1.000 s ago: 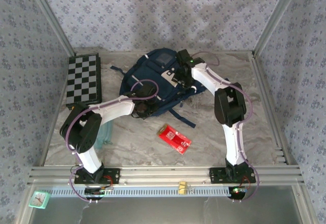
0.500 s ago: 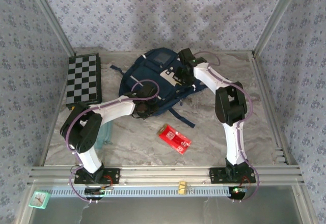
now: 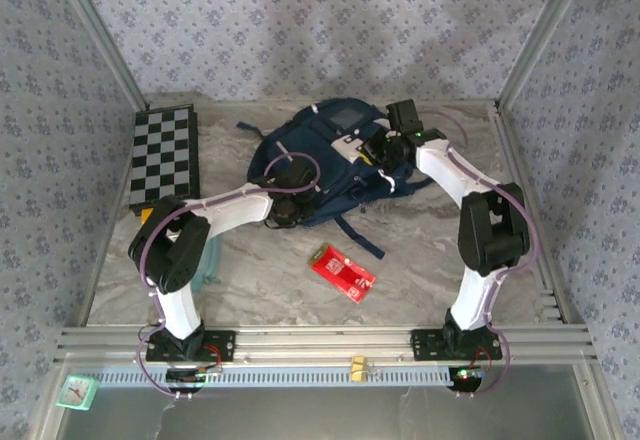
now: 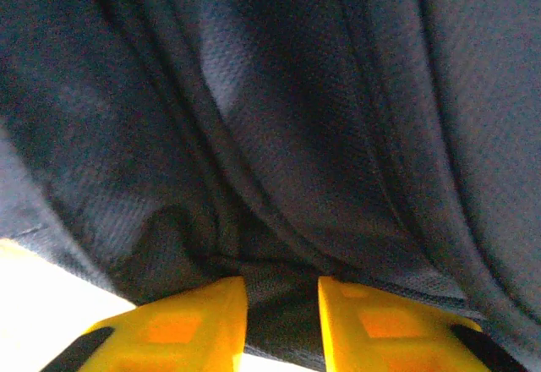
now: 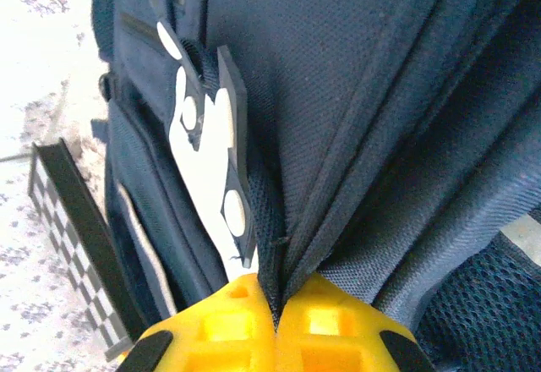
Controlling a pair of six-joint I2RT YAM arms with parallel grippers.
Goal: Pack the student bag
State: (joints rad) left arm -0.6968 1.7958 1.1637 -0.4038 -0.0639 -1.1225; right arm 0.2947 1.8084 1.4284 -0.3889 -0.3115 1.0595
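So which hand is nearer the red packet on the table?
Left. The left hand is on the student bag's near edge, just above the red packet; the right hand is further back, on the bag's upper right.

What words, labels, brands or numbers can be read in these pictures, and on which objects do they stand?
No text can be read.
Red packet: pale printed marks, too small to read.
Student bag: its white patch has cut-out shapes and round buckles, no letters.
Checkerboard: squares only, no text.
Small green object at the near left corner: blurred, unreadable.
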